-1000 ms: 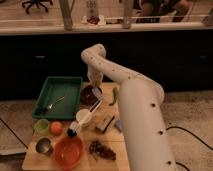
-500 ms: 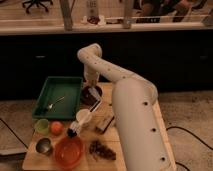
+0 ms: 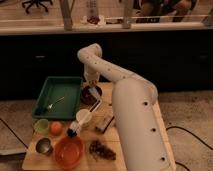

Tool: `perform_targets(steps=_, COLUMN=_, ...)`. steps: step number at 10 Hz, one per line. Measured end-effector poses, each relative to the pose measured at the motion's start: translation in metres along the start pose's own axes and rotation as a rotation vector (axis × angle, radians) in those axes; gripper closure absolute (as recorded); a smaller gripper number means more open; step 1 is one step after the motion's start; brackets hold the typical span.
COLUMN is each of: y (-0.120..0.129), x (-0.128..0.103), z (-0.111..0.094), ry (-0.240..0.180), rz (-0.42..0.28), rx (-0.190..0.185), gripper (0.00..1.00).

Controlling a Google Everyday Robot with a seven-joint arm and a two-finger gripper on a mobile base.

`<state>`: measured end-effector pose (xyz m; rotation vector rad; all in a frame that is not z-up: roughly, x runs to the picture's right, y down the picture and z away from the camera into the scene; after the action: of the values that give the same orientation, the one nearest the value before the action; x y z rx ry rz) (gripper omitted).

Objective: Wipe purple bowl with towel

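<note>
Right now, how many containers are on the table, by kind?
Bowls: 2 (purple bowl, orange bowl)
Cups: 3 (green cup, white cup, metal cup)
Trays: 1 (tray)
Total: 6
The gripper is down at the purple bowl.

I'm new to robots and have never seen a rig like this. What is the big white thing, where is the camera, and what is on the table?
The big white shape is the robot's one arm. It rises from the lower right, bends at an elbow, and ends in its gripper, low over the purple bowl. The single camera looks down on a wooden table. Beside the bowl is a green tray holding a spoon. Nearer the camera are a green cup, an orange fruit, a metal cup, a white cup and a larger orange bowl. I cannot tell whether the gripper holds a towel.
</note>
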<state>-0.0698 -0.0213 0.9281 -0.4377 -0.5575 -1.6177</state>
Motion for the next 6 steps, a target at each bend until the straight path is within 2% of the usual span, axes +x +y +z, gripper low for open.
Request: perform_targets(steps=6, y=0.0016, x=-0.0003, z=0.0005, ry=-0.001, rz=0.002, rx=0.0, gripper=0.98)
